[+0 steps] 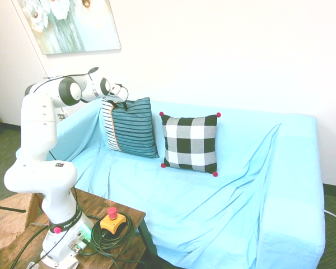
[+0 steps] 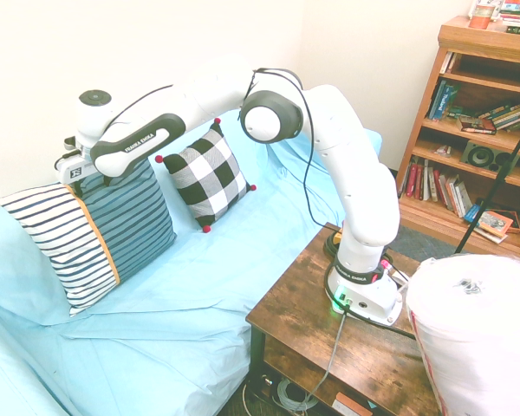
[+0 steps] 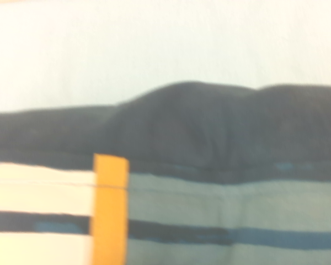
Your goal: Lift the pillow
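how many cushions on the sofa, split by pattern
striped teal pillow: 1
black-and-white checked cushion: 1
total: 2

The clearest lettering is "FRANKA EMIKA", in pale capitals along the dark grey band of the forearm link of the arm (image 2: 139, 143) in the second exterior view, running lengthwise above the striped pillow (image 2: 87, 230).

The same brand shows again as a dark band of small print around the arm's base collar (image 2: 357, 276), which stands near the right edge of the wooden table (image 2: 303, 334); there only "FRANKA EMIKA" comes through, and faintly.

In the first exterior view the base collar (image 1: 64, 223) carries a dark ring with pale letters, of which only "FRA" can be made out.

Book spines on the bookshelf (image 2: 468, 113) bear print too small to read.
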`<state>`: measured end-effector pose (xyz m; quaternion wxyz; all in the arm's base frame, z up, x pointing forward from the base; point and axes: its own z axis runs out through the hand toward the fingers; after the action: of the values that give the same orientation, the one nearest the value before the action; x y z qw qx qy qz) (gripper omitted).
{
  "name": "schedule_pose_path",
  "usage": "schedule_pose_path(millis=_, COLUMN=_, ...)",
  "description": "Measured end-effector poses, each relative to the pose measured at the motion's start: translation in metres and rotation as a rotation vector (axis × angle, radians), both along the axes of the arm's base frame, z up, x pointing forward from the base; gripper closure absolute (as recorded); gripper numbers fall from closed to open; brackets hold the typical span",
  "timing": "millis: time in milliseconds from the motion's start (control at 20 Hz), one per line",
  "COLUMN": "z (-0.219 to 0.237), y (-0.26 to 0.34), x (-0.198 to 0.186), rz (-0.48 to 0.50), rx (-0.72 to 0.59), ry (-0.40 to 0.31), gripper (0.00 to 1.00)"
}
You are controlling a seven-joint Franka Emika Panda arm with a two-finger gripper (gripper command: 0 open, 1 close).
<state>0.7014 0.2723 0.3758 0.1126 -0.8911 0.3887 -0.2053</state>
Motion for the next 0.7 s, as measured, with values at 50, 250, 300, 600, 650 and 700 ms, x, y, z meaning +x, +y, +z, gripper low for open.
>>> schedule_pose_path(millis=50, z=0.000, y=0.001, x=0.004, rz=-0.001, rx=-0.002, ry=-0.002, gripper=0.00)
schedule_pose_path(millis=250, z=-0.005, y=0.004, x=0.013, rz=-0.009, rx=-0.009, ry=-0.010, gripper=0.00)
schedule_pose_path(millis=300, z=-0.006, y=0.006, x=0.013, rz=-0.011, rx=-0.011, ry=-0.011, gripper=0.00)
schedule_pose_path(millis=600, z=-0.012, y=0.007, x=0.015, rz=-0.037, rx=-0.011, ry=-0.030, gripper=0.00)
schedule_pose_path(millis=650, z=-0.012, y=0.008, x=0.015, rz=-0.043, rx=-0.006, ry=-0.037, gripper=0.00)
schedule_pose_path(millis=700, z=-0.012, y=0.009, x=0.014, rz=-0.050, rx=0.002, ry=-0.044, gripper=0.00)
